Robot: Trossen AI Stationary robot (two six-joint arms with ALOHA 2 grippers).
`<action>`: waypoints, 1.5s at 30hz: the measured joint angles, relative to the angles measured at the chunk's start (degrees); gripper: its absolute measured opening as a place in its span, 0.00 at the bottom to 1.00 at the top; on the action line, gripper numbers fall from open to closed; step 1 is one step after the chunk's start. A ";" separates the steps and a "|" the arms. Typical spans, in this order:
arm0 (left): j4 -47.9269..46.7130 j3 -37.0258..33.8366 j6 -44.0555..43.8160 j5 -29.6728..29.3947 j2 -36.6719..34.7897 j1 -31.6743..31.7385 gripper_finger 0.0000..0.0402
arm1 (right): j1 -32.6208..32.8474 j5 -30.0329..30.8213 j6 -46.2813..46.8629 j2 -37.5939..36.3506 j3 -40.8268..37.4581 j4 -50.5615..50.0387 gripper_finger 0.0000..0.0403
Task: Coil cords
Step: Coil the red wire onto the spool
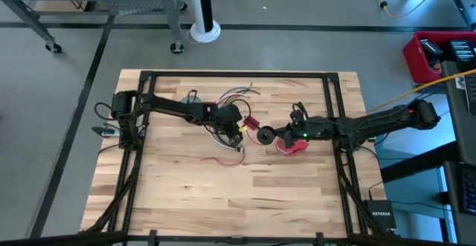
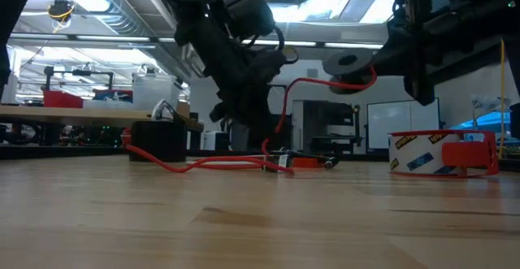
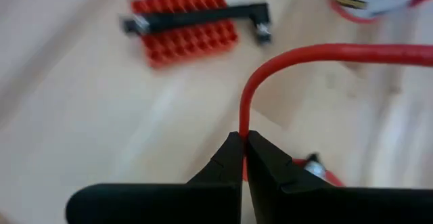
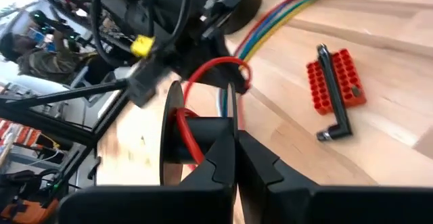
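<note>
Pale planked table (image 1: 186,201); thin red wire (image 3: 284,55) arcs.

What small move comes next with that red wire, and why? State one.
Probably the left end effector should carry the red wire around the black spool for another turn. It is shut on the wire, the right end effector is shut on the spool held above the table, and only a little wire sits on the spool while a long slack run lies on the table.

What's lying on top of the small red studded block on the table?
A black L-shaped bar lies across the small red studded block, one end overhanging its edge. The studs beneath the bar are covered, and what is under the block cannot be seen.
</note>
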 joint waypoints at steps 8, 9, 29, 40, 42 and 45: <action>-1.25 0.20 -4.38 17.19 0.04 2.48 0.00 | 0.00 -0.16 1.97 0.01 0.00 -1.34 0.01; -1.56 0.20 -4.94 18.23 0.04 2.96 0.00 | 0.00 -0.40 1.97 0.01 0.00 -1.36 0.01; 2.56 0.24 -26.07 35.34 0.13 10.75 0.00 | 0.00 -9.84 4.05 0.01 0.00 -3.00 0.01; 21.15 0.24 -43.34 39.87 0.15 9.71 0.00 | -0.02 -5.34 10.82 0.03 0.00 -7.85 0.01; 20.99 0.24 -45.29 39.87 0.15 9.27 0.00 | -0.02 -4.15 12.13 0.03 0.00 -8.61 0.01; 21.05 0.24 -48.24 39.87 0.15 8.61 0.00 | -0.02 -2.54 13.60 0.03 0.00 -9.81 0.01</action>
